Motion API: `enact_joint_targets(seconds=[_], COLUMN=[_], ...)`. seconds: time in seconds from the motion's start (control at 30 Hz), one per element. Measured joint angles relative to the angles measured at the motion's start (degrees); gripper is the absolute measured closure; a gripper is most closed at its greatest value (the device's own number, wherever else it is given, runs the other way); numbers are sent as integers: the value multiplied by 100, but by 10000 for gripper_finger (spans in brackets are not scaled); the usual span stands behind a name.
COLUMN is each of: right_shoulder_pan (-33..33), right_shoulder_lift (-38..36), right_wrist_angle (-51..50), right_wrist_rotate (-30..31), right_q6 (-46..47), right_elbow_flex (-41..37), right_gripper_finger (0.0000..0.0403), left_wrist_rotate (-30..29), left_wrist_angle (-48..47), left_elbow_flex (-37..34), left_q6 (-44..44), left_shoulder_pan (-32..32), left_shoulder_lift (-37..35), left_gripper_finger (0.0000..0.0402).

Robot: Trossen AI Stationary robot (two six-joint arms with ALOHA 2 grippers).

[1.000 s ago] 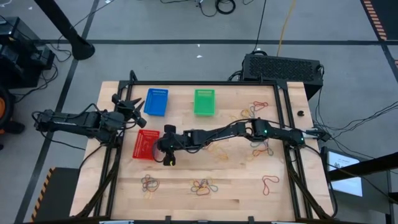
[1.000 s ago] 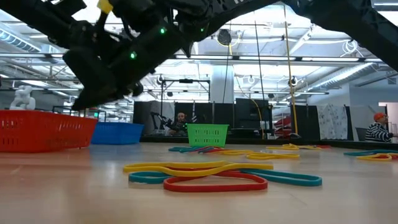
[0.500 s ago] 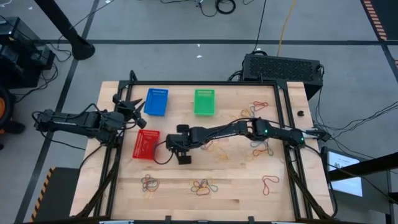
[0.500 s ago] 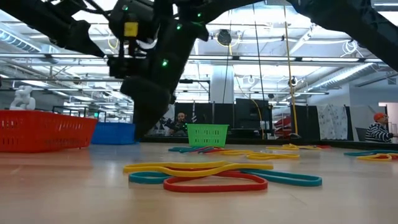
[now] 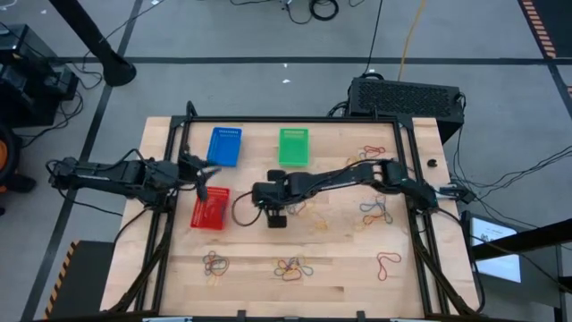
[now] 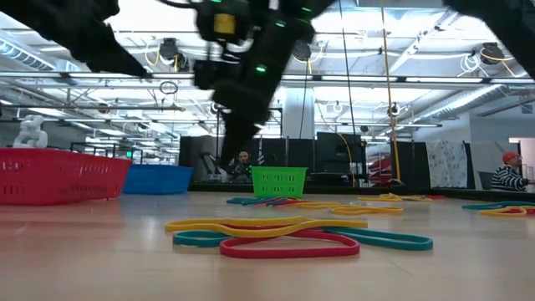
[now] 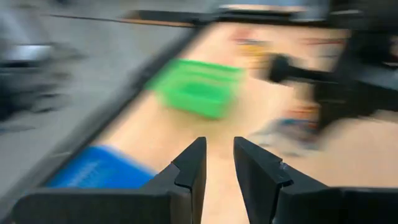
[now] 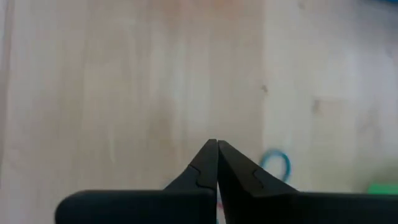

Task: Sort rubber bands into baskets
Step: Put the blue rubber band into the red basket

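Note:
Three baskets stand on the wooden table: blue and green at the far side, red nearer on the left. Rubber bands lie in loose clusters near the front edge, at front left, at the right and mid-table. My left gripper hovers by the red basket's far edge, fingers a little apart and empty. My right gripper is mid-table, right of the red basket, pointing down, fingers shut with nothing seen between them. A blue band lies on the wood beyond its tips.
A black box with a grille sits behind the table's far right corner. Black frame rails run along the table's left and right sides. In the low view, yellow, teal and red bands lie close in front. People show in the room behind.
My right gripper has swung from beside the red basket toward the table's right, to mid-table. My left gripper has moved toward the right and near edges, coming to the red basket's far edge. Baskets and bands have stayed put.

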Motion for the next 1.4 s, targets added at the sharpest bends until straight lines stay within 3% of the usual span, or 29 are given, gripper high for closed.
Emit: enact_joint_targets(seconds=[0.13,0.27,0.37,0.53,0.97,1.2,1.4], right_shoulder_pan=[-222,-331,-352,-481,-507,-501,-501], right_shoulder_lift=[-885,-1287,-1371,-1324,-1326,-1324,-1324], right_wrist_angle=[1926,3209,3676,3826,3567,3250,3220], right_wrist_rotate=[-26,-28,-63,-20,-58,-57,-323], right_q6=[258,552,829,1040,867,956,952], right_elbow_flex=[-1709,-2975,-3434,-3600,-3596,-3596,-3596], right_gripper_finger=[402,402,402,380,262,250,273], left_wrist_rotate=[1011,1093,1091,1091,1088,1087,1084], left_wrist_angle=[386,639,638,674,994,980,980], left_elbow_flex=[2,2,2,2,4,4,4], left_q6=[-47,110,281,520,766,764,764], left_shoulder_pan=[-1,2,2,2,2,2,2], left_shoulder_lift=[281,768,1112,1521,1686,1686,1686], left_gripper_finger=[311,311,311,311,311,311,311])
